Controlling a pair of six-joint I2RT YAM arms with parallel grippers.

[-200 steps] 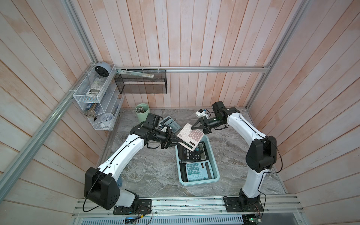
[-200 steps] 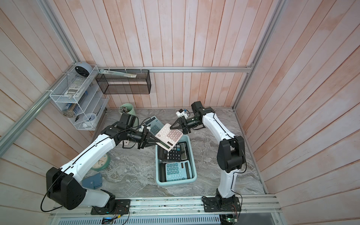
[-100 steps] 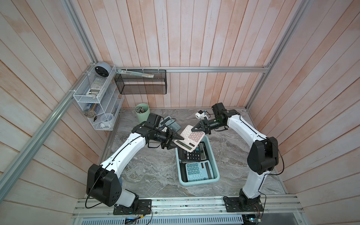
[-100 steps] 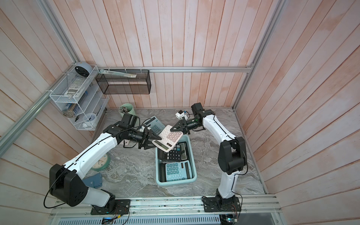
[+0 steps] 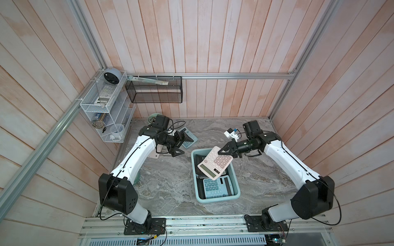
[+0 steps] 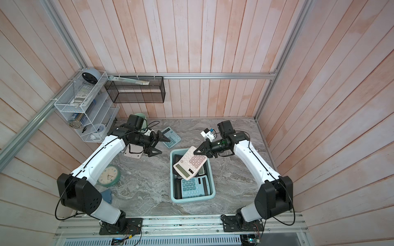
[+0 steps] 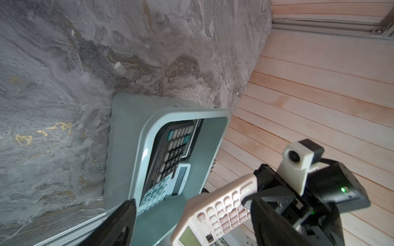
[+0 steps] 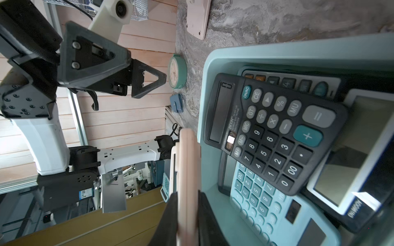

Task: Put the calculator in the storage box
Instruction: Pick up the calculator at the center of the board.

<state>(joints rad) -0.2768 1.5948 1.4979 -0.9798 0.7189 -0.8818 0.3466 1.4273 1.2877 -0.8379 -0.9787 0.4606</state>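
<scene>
Your left arm [image 5: 136, 157] and right arm [image 5: 287, 158]: white shells, black joints. Behind right claw [image 7: 250, 189]: white camera block [image 7: 298, 164], green lamp [image 7: 342, 189], probably status. Left claw [image 8: 147, 68] fingers [image 8: 91, 61]: black, triangular, screwed.

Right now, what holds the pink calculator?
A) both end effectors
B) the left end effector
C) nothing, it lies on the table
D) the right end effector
D: the right end effector is shut on the pink calculator above the storage box, while the left end effector stands open, apart from it.
</scene>
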